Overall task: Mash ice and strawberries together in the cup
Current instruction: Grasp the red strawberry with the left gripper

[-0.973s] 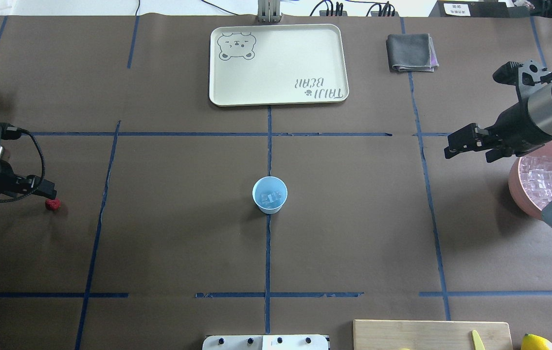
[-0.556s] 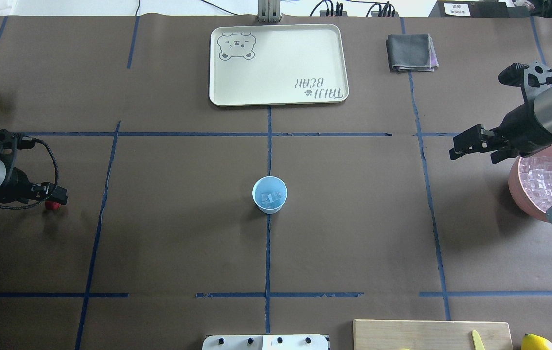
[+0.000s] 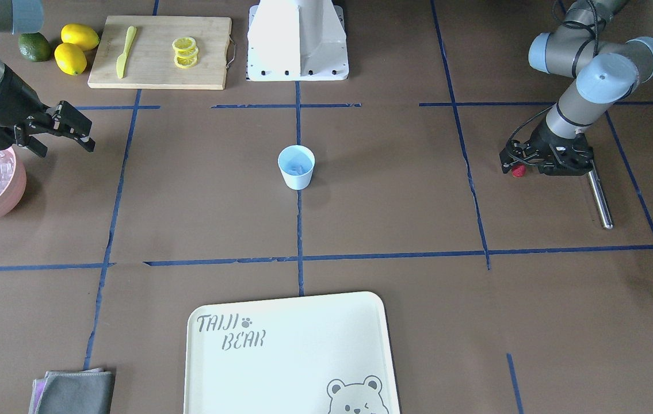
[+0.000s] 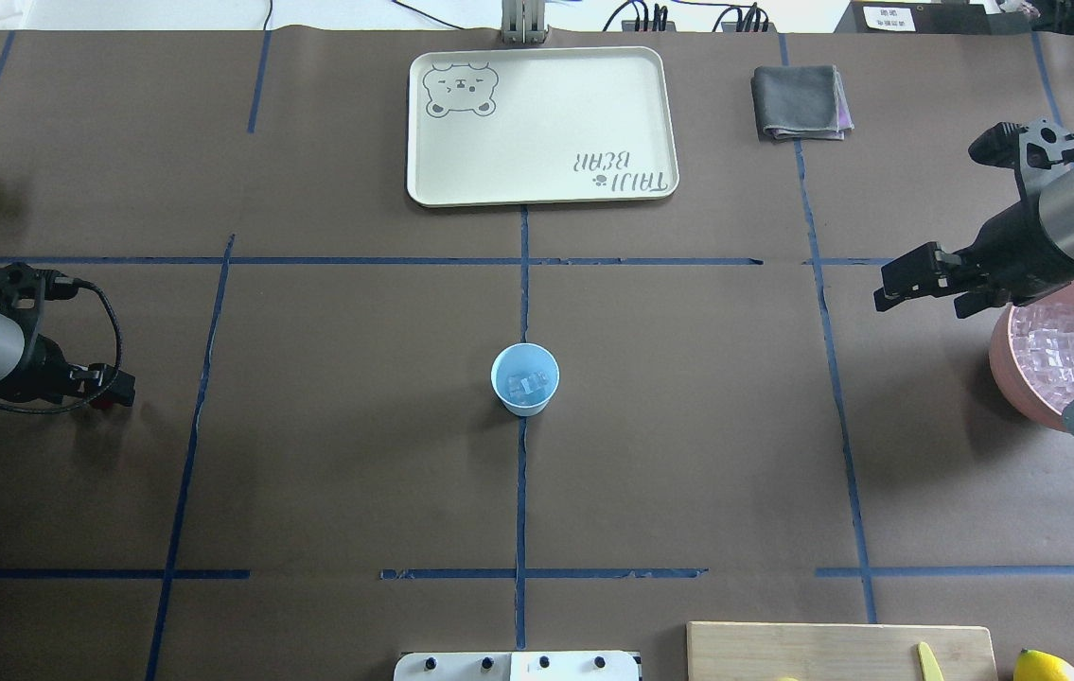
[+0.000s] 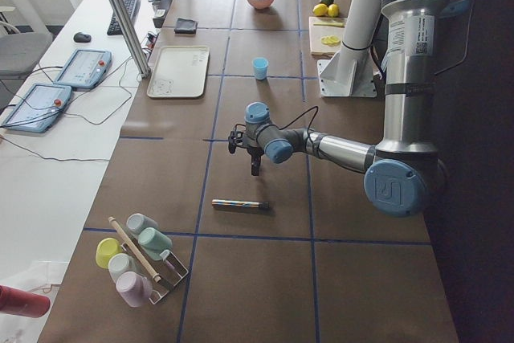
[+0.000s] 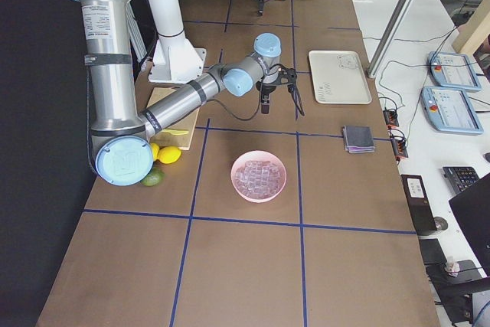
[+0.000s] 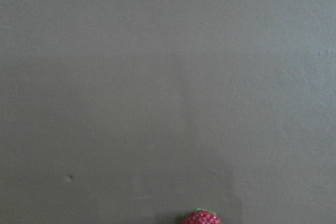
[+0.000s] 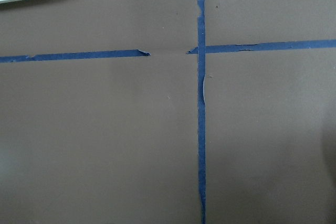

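Since earlier, my left end effector (image 3: pixel 512 162) has slid over the strawberry (image 3: pixel 519 171), now right at its tips; grip state, cannot tell. My right end effector (image 3: pixel 76 131) gapes, far off; cup (image 3: pixel 296 167) with ice (image 4: pixel 527 386) mid-worktop, well apart.

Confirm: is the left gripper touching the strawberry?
Cannot tell. The front-facing view shows the strawberry right beside the left gripper, with neither gap nor contact clear. In the overhead view the gripper mostly hides it.

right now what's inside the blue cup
Clear ice cubes lie in the cup. The strawberry is outside it; the cup's bottom under the ice is covered.
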